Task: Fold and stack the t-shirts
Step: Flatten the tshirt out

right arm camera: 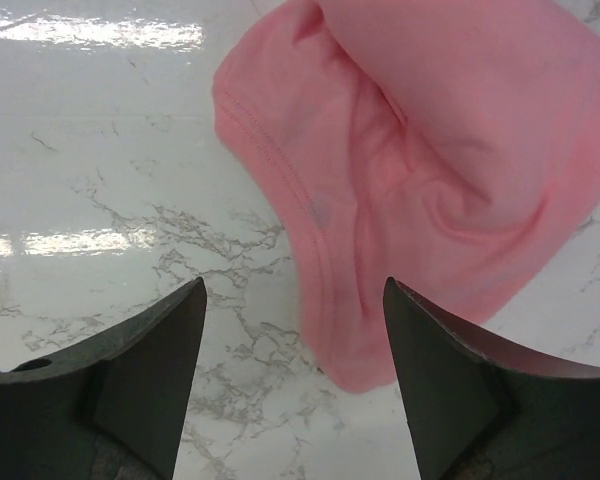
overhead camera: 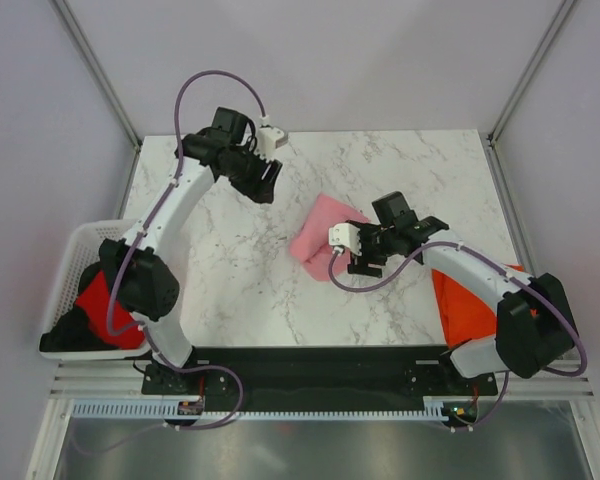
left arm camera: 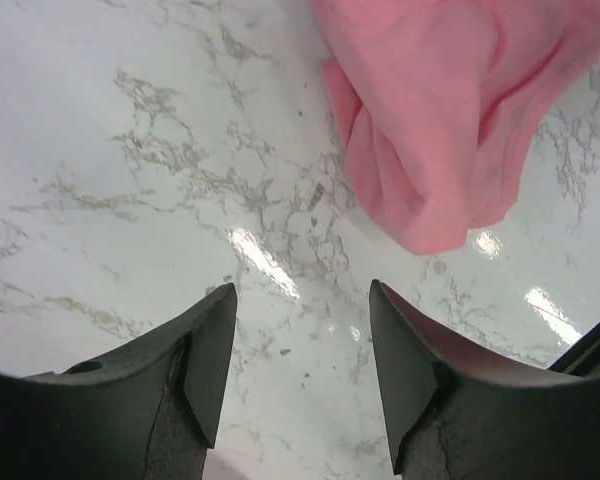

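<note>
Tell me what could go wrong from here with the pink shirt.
1. The pink t-shirt lies bunched; the open right gripper above its edge may pinch several layers at once.
2. The left gripper is open over bare marble table, apart from the cloth, so a one-armed pull might drag rather than spread it.

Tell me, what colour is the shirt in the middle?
The shirt is light pink; right wrist view.

Orange t-shirt (overhead camera: 458, 312) half behind right arm (overhead camera: 470, 268), red t-shirt (overhead camera: 92, 300) partly behind left arm (overhead camera: 165, 212), pink t-shirt (right arm camera: 450, 150) cropped in wrist views.
</note>
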`<control>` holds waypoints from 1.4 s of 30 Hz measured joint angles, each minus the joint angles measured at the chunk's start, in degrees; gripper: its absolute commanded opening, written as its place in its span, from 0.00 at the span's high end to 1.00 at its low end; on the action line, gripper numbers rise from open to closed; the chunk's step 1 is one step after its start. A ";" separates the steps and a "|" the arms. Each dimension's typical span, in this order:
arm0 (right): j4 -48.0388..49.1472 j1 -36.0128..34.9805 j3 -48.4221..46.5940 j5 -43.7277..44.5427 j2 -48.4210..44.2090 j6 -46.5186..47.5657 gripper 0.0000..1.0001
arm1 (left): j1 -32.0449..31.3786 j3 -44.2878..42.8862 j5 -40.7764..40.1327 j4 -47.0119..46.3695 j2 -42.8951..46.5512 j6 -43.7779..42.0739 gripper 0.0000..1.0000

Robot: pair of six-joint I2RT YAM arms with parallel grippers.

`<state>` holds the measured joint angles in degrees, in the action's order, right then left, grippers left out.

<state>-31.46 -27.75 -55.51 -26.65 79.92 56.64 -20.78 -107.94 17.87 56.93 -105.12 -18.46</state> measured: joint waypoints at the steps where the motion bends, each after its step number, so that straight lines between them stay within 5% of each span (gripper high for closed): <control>1: 0.48 -0.46 0.13 0.13 0.92 1.33 0.23 | 0.37 3.10 -0.15 0.09 2.23 0.00 0.37; 7: 2.95 -1.95 -0.72 1.44 7.98 5.64 0.24 | 0.59 12.87 -1.60 1.20 6.34 0.00 0.37; 21: 4.17 -2.93 -5.88 5.22 20.37 10.73 0.30 | 8.90 13.84 -2.75 1.14 10.91 0.68 0.37; 24: 4.09 -3.19 -6.32 6.08 21.44 11.15 0.43 | 9.18 13.84 -2.80 1.03 10.91 0.70 0.38; 27: 3.96 -3.30 -6.60 6.78 22.08 10.82 0.87 | 9.18 13.84 -2.78 0.83 10.91 0.68 0.38; 29: 3.56 -3.45 -6.71 7.21 22.12 10.34 1.00 | 9.18 13.84 -2.78 0.74 10.88 0.70 0.38; 36: 0.22 -4.04 -11.28 7.15 14.78 7.39 1.00 | 9.51 13.84 -2.60 -0.02 10.80 0.68 0.39; 42: -0.57 -6.21 -29.88 6.14 6.64 2.58 1.00 | 9.97 13.84 -2.25 -0.37 9.29 0.87 0.40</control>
<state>-32.03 -33.95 -85.38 -20.51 86.56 59.22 -10.81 -94.11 15.62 56.55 -95.83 -17.58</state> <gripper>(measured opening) 0.011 0.603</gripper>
